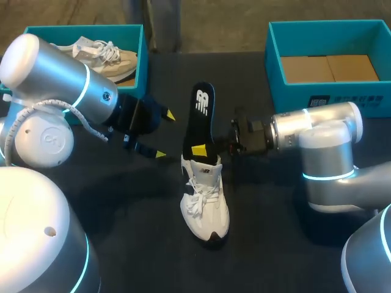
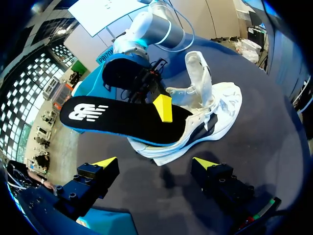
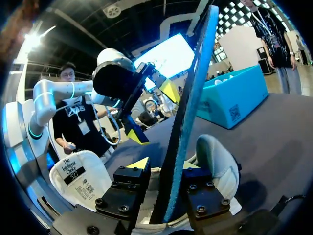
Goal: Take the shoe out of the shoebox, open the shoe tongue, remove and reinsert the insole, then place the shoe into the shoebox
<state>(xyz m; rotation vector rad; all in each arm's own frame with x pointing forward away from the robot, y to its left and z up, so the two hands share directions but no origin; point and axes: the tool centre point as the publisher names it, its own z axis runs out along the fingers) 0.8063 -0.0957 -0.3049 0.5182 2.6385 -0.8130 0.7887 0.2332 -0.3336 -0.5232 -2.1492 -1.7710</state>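
A white shoe (image 1: 206, 201) stands upright mid-table, toe toward the front edge. A black insole (image 1: 201, 116) sticks up out of its opening, heel end high and leaning toward the far side. My right gripper (image 1: 211, 148) straddles the insole just above the shoe's collar. In the right wrist view the insole (image 3: 190, 98) runs edge-on between that gripper's (image 3: 166, 166) fingers with a small gap on one side, so it is open. My left gripper (image 1: 164, 134) hovers open and empty to the left of the insole. From the left wrist, insole (image 2: 122, 117) and shoe (image 2: 215, 117) lie ahead of its gripper (image 2: 155, 164).
A teal shoebox (image 1: 142, 61) at the back left holds a beige shoe (image 1: 104, 55). A second teal shoebox (image 1: 275, 61) at the back right shows only cardboard inside. Dark tabletop (image 1: 122, 207) surrounds the white shoe.
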